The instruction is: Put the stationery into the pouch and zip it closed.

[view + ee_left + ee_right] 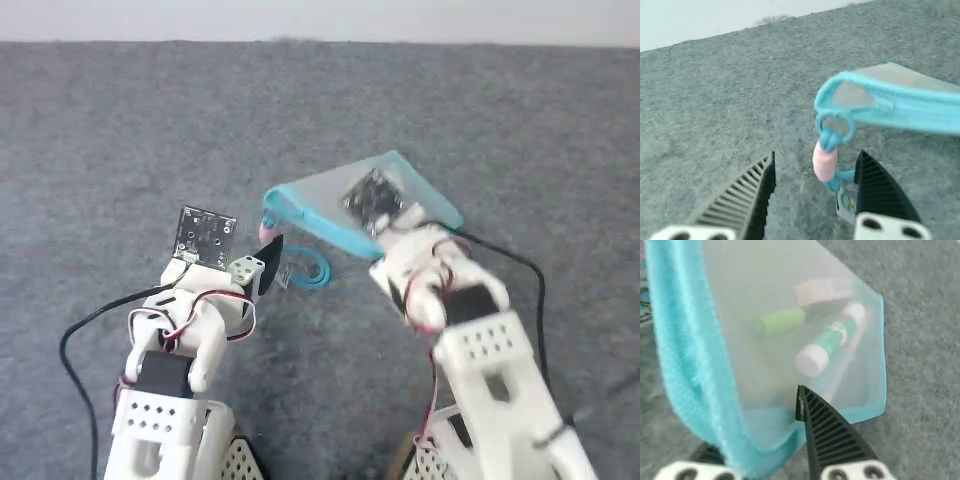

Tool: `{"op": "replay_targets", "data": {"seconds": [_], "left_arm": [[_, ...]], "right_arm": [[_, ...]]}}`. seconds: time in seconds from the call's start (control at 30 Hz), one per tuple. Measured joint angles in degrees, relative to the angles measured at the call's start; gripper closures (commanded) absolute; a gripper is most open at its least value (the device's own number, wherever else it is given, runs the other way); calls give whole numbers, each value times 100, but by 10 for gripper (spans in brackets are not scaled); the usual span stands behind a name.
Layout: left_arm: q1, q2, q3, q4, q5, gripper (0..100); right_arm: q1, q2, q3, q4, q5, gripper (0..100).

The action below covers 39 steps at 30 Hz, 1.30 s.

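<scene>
1 pouch [790, 300] — right gripper [765, 440] clamps it | left gripper [817, 155] agape | inside: 1 green marker [780, 322], 1 glue stick [827, 342]

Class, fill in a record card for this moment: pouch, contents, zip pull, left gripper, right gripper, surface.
pouch: pouch, translucent with blue edging
contents: green stick, white-capped tube, pale roll, seen through the wall
zip pull: zip pull, pink bead on blue cord at the pouch's corner
left gripper: left gripper open, a finger on either side of the zip pull
right gripper: right gripper shut on the pouch's blue edge
surface: grey carpet
</scene>
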Motion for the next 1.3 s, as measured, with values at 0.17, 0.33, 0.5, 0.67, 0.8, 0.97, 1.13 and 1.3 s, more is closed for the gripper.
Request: {"op": "replay_targets", "data": {"seconds": [0.17,0.33,0.5,0.67,0.8,0.97,1.13,1.3], "left_arm": [[-9,0,0,0,0,754],[-18,0,0,0,0,754],[-316,0,70,-88,0,754],[-431,0,70,-105,0,754],[-431,0,70,-105,0,754],[-422,0,79,-132,0,754],[-422,0,527,-651,0,754],[-404,0,914,-1327,0,754]], "right_arm": [[141,1512,-633,-220,0,990],[141,2462,-958,-220,-237,943],[149,2505,-1037,132,-325,742],[149,2426,-1029,677,-325,658],[237,1943,-1011,1046,-369,660],[255,1160,-862,1187,-387,660],[255,554,-299,941,-387,670],[255,0,316,571,-387,761]]}}
